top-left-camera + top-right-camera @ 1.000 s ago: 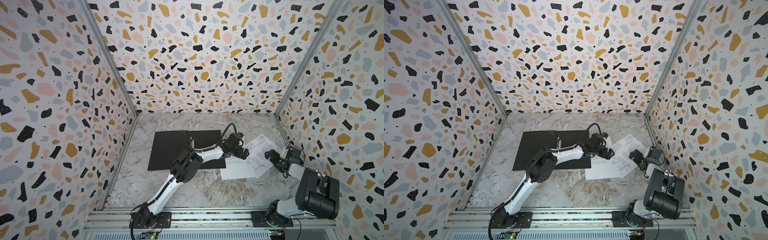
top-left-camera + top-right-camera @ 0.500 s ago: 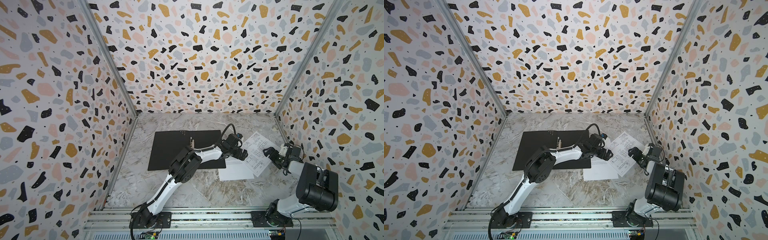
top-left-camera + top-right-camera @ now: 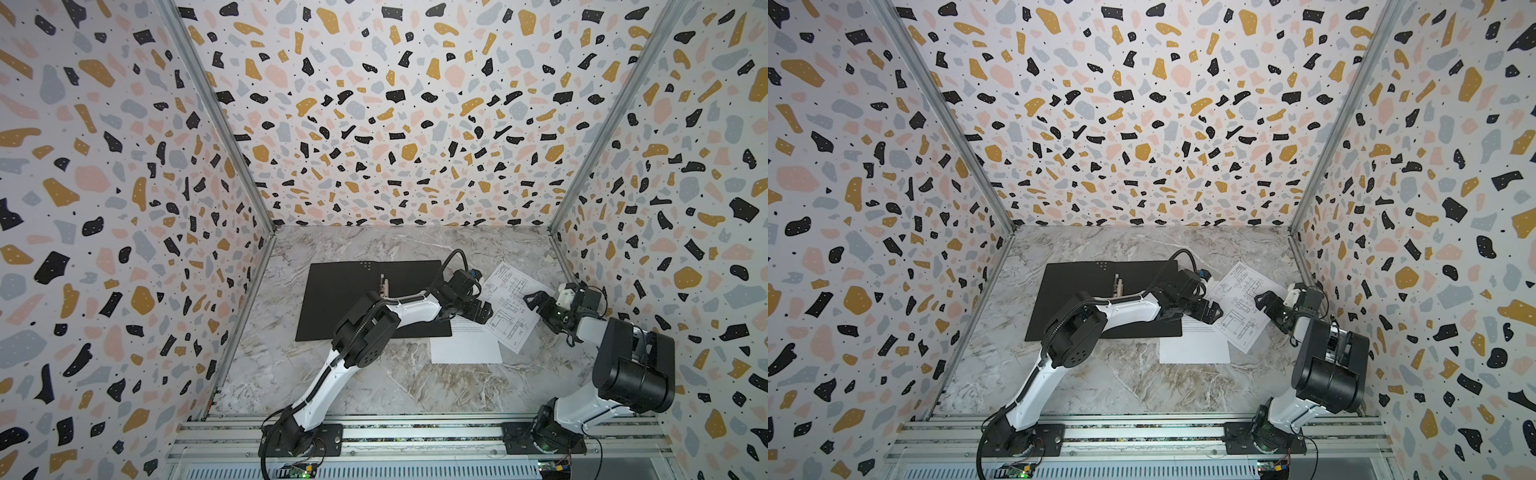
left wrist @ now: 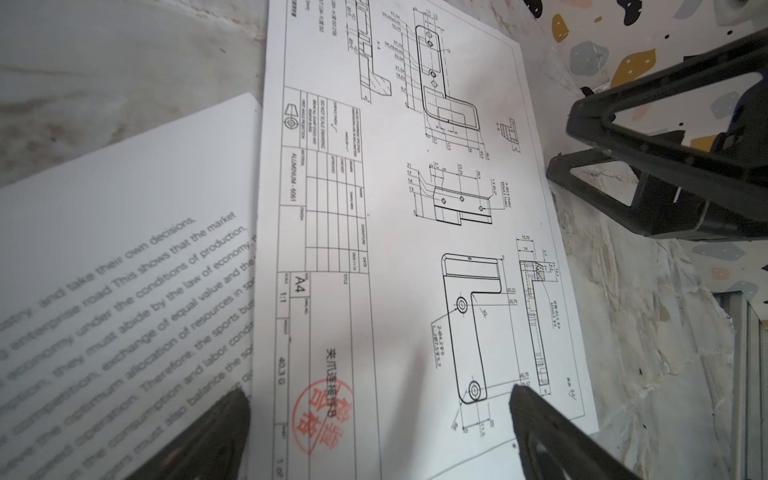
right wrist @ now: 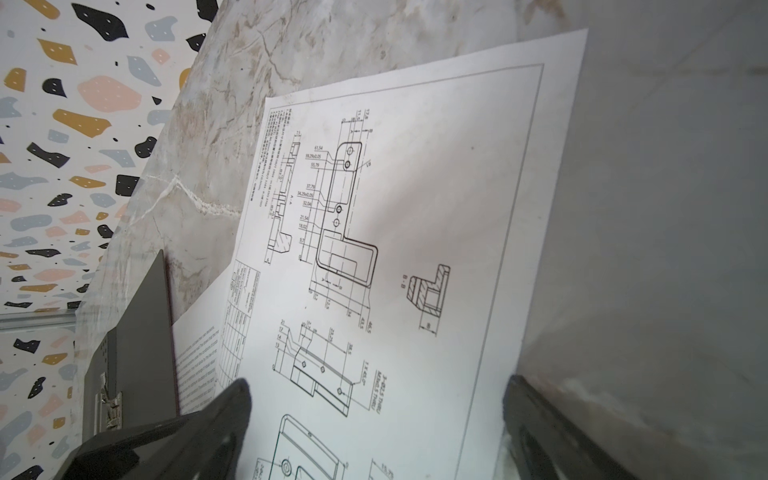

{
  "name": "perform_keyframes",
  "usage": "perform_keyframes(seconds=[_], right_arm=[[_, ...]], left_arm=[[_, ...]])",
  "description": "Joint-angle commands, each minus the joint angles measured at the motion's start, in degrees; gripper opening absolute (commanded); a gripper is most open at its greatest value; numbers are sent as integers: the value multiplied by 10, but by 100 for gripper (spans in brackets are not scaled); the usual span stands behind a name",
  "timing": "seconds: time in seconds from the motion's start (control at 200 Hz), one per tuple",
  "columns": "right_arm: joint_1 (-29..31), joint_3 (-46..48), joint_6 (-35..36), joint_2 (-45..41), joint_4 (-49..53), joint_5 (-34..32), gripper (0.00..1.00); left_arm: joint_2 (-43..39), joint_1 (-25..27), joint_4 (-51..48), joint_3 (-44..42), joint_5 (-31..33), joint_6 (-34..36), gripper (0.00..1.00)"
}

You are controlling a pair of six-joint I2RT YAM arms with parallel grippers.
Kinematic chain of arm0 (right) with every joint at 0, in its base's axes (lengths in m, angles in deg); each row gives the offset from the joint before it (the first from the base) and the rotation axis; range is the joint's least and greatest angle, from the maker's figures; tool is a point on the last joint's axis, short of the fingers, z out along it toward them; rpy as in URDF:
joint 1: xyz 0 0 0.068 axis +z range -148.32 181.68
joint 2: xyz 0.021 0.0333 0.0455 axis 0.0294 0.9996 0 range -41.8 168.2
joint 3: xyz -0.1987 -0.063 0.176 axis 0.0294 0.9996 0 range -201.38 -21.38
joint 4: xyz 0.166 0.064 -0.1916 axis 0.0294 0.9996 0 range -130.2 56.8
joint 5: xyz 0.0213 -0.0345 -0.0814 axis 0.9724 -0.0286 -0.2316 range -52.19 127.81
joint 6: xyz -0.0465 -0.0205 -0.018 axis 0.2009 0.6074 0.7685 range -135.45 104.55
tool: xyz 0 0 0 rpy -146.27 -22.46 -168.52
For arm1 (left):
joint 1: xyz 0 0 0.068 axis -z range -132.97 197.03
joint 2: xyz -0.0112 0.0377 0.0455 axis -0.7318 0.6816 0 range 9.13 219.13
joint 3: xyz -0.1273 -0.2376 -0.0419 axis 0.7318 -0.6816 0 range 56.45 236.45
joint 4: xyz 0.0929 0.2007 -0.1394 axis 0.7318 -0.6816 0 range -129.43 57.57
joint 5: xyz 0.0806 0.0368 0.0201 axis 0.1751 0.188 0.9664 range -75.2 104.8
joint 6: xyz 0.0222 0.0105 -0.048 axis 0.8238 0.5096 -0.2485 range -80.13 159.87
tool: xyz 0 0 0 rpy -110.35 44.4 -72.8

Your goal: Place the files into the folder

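The folder (image 3: 353, 291) (image 3: 1084, 291) lies open and flat with its black inside up and its metal clip (image 3: 385, 286) at the spine. To its right lie the files. The drawing sheet (image 3: 509, 307) (image 3: 1237, 307) (image 4: 415, 232) (image 5: 415, 228) lies aslant, overlapping the text sheet (image 3: 465, 347) (image 3: 1196, 347) (image 4: 124, 249). The text sheet meets the folder's near right corner. My left gripper (image 3: 482, 311) (image 4: 378, 405) is open, low over the drawing sheet's folder-side edge. My right gripper (image 3: 540, 303) (image 5: 378, 388) is open at that sheet's opposite edge, and nothing is held.
Terrazzo-patterned walls close in the marble table (image 3: 374, 386) on three sides, and the right wall (image 3: 623, 270) stands close behind the right gripper. The aluminium rail (image 3: 415, 432) with both arm bases runs along the front edge. The folder's edge (image 5: 145, 332) shows in the right wrist view.
The right gripper has crept left, closer to the drawing sheet's edge, as its arm sank. Both sheets have slid slightly toward the folder. The left gripper has barely moved.
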Motion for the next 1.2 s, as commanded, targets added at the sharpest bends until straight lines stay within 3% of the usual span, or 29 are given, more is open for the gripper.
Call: perform_keyframes(seconds=[0.0, 0.28, 0.516, 0.866, 1.196], right_arm=[[4, -1, 5, 9, 74, -15, 95], [2, 0, 7, -32, 99, -55, 96], [0, 22, -6, -60, 109, -64, 96], [-1, 51, -14, -49, 100, -37, 94], [1, 52, -22, -21, 85, 0, 90]], left_arm=[[-35, 5, 7, -12, -8, -9, 99], [-58, 5, -19, 0, 34, 4, 99], [-16, 5, -59, 42, 52, 31, 99], [33, 4, -79, 78, 33, 42, 99], [23, 8, -72, 62, 1, 37, 99]])
